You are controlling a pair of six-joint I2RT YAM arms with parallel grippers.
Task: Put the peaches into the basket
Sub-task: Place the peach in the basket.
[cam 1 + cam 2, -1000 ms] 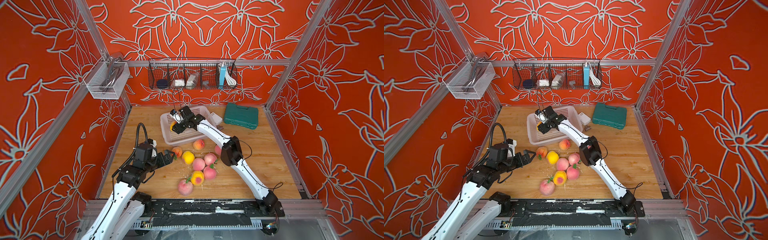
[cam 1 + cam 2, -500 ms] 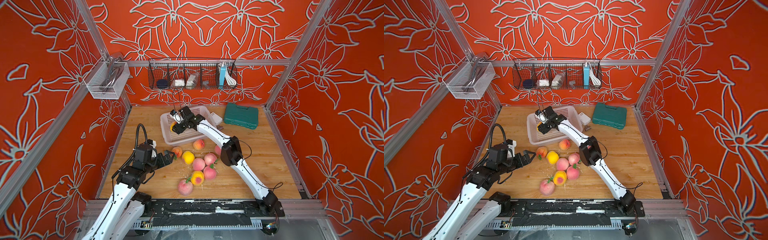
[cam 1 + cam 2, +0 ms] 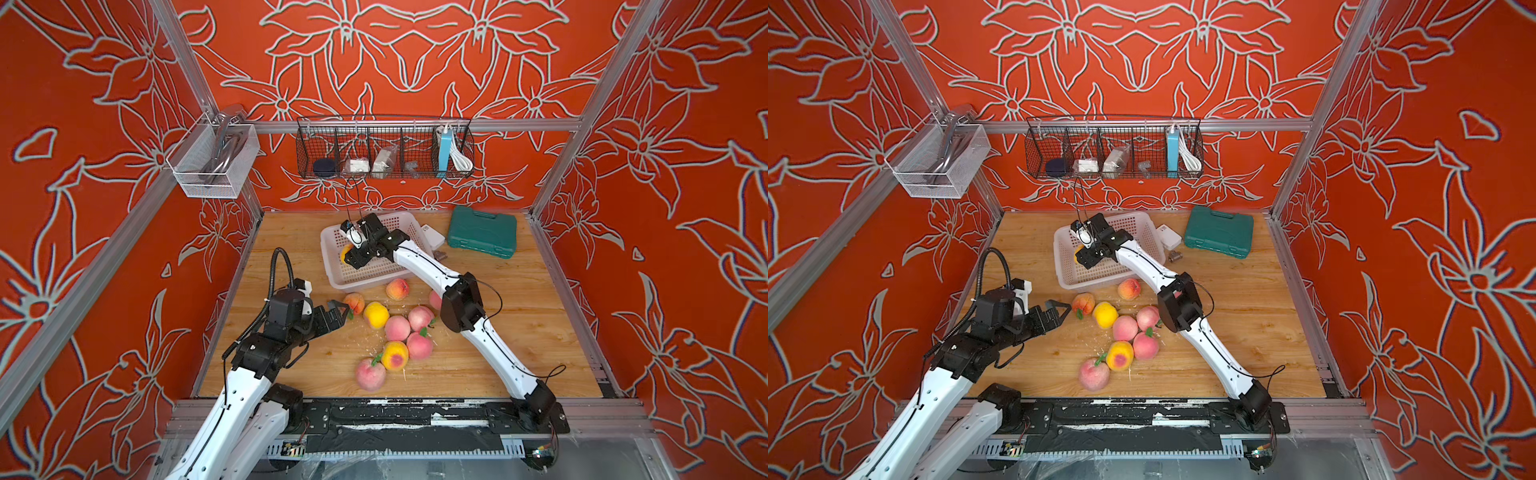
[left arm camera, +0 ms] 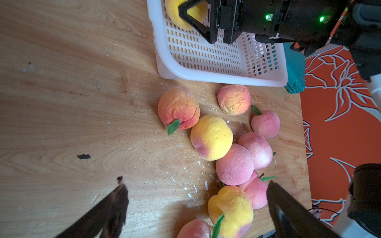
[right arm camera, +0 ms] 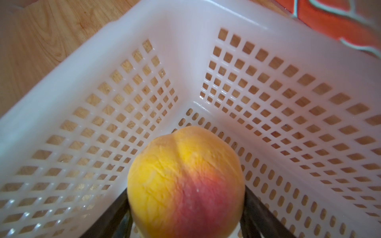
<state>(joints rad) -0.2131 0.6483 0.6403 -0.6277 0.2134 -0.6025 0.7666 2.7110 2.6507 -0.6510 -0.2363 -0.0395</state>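
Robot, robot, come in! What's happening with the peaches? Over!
Right tool shut on yellow peach, inside basket. Left tool open, empty, beside table peaches. Nothing blocking.

No legible text, label, brand, number or sign is observed on any object in view.

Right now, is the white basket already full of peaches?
No, the basket has a nearly bare floor, and the only peach in it sits in the right claw.
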